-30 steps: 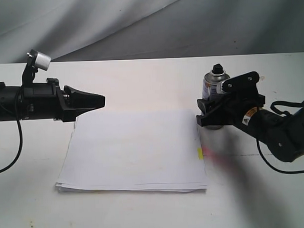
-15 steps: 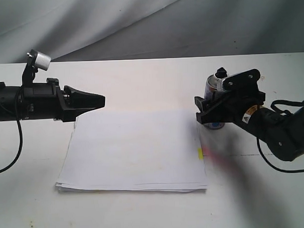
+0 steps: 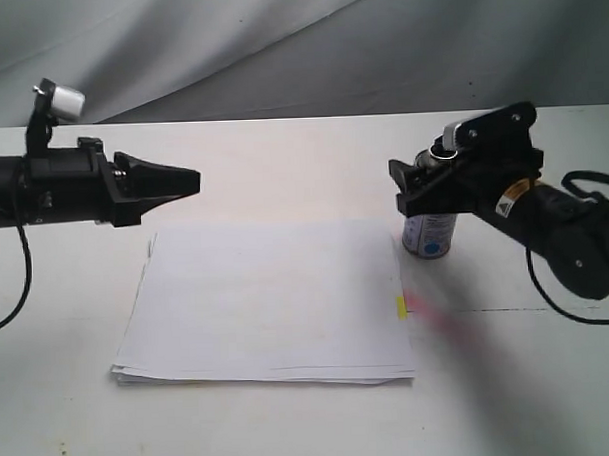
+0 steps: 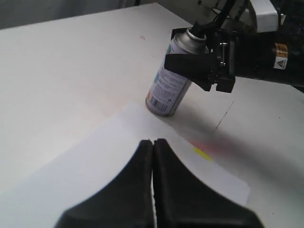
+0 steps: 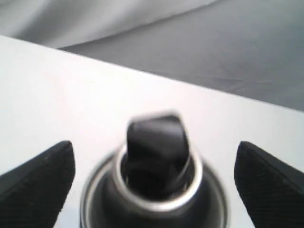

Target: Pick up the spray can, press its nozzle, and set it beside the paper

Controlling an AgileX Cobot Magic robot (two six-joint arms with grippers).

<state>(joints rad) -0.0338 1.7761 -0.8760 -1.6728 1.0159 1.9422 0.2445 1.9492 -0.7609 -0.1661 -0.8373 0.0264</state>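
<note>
The spray can (image 3: 430,234) stands upright on the table just off the right edge of the paper (image 3: 267,299), close to its yellow tab (image 3: 400,307). My right gripper (image 3: 408,189) is open at the height of the can's top, one finger on each side, touching nothing. In the right wrist view the black nozzle (image 5: 156,140) sits between the spread fingertips (image 5: 52,168). The left wrist view shows the can (image 4: 166,90) beyond the paper (image 4: 95,180). My left gripper (image 3: 188,179) is shut and empty, hovering above the paper's far left corner.
A faint reddish stain (image 3: 438,315) marks the table next to the tab. A grey cloth backdrop (image 3: 298,48) hangs behind the white table (image 3: 282,154). The right arm's cable (image 3: 547,300) hangs in a loop below the arm at the right.
My right gripper has let go of the can's body, opened and risen to its top; the can now stands on the table. The left arm has drifted slightly left and up.
</note>
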